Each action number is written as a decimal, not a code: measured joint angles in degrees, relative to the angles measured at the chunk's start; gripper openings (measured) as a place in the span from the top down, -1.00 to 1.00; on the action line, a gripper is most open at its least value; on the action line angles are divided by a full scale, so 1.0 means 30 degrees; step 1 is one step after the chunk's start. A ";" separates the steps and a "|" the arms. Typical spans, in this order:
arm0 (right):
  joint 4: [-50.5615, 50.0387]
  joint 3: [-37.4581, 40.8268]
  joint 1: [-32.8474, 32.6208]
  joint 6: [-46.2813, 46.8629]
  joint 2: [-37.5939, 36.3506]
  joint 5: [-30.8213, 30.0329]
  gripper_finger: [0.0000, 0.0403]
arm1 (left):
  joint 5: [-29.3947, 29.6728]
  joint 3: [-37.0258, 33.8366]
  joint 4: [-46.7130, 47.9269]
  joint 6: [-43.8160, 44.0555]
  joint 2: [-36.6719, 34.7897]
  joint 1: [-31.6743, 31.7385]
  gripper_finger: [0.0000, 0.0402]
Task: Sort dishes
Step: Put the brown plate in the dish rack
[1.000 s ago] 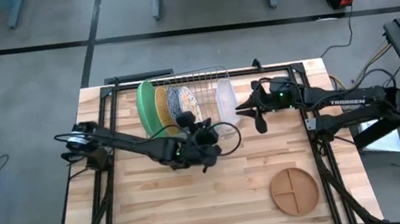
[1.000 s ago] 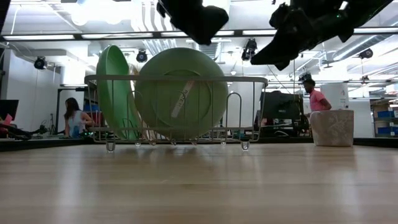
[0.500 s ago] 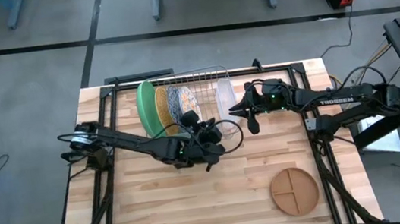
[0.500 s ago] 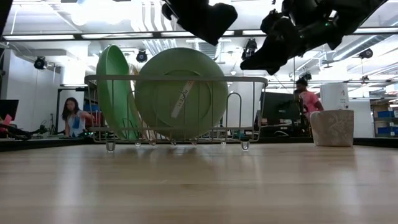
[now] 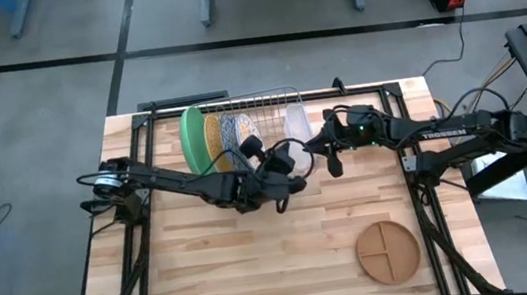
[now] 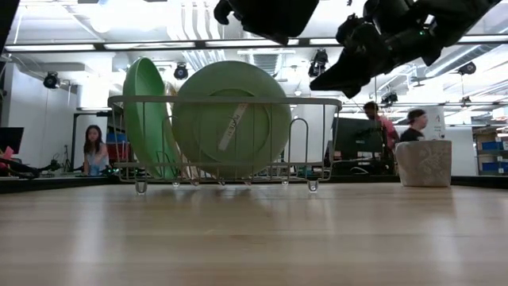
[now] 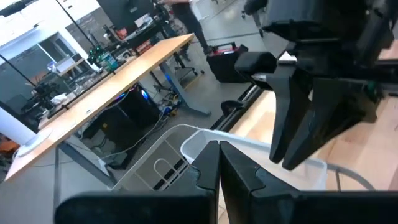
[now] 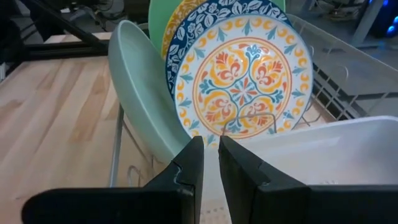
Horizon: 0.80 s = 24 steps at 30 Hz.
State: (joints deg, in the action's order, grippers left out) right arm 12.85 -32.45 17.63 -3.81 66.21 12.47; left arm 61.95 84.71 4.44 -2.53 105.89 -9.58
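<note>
With 5 round plates standing in the wire dish rack (image 5: 263, 102) and the brown 3-section divided plate (image 5: 388, 251) flat near the table's front, both nearly clenched, empty grippers, left gripper (image 5: 291, 162) and right gripper (image 5: 325, 147), crowd the rack's right end, risking collision or toppling the white floral-patterned plate (image 8: 241, 79).

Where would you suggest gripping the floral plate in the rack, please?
Grip the floral plate by its top rim, coming from above: it stands on edge in the wire rack, with the blue leaf-patterned plate against one face, so only its upper edge looks free.
</note>
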 joint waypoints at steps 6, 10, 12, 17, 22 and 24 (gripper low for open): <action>0.0132 0.0390 -0.0015 0.0059 -0.0073 -0.0001 0.84 | -0.0499 0.0000 -0.0493 0.0010 0.0000 0.0029 1.00; 0.0343 0.0549 -0.0015 0.0117 -0.0072 -0.0007 0.83 | -0.0509 0.0000 -0.0558 0.0010 0.0000 0.0029 1.00; 0.0383 0.0580 -0.0015 0.0145 -0.0058 -0.0007 0.82 | -0.0509 0.0000 -0.0551 0.0010 0.0000 0.0029 1.00; 0.1288 0.0837 -0.0015 0.0199 -0.0050 -0.0027 0.85 | -0.0514 0.0000 -0.0566 0.0010 0.0000 0.0015 1.00; 0.3404 0.1494 -0.0015 0.0619 -0.0050 -0.0023 0.88 | -0.1358 0.0000 -0.0573 0.0017 0.0000 0.0051 1.00; 0.3399 0.1588 -0.0015 0.0611 -0.0050 -0.0028 0.88 | -0.1512 0.0000 -0.0580 0.0059 0.0000 0.0051 1.00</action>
State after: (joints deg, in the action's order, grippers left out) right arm 23.05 -27.69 17.58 -1.98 66.06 12.38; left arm 57.41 84.71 2.70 -2.35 105.89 -9.43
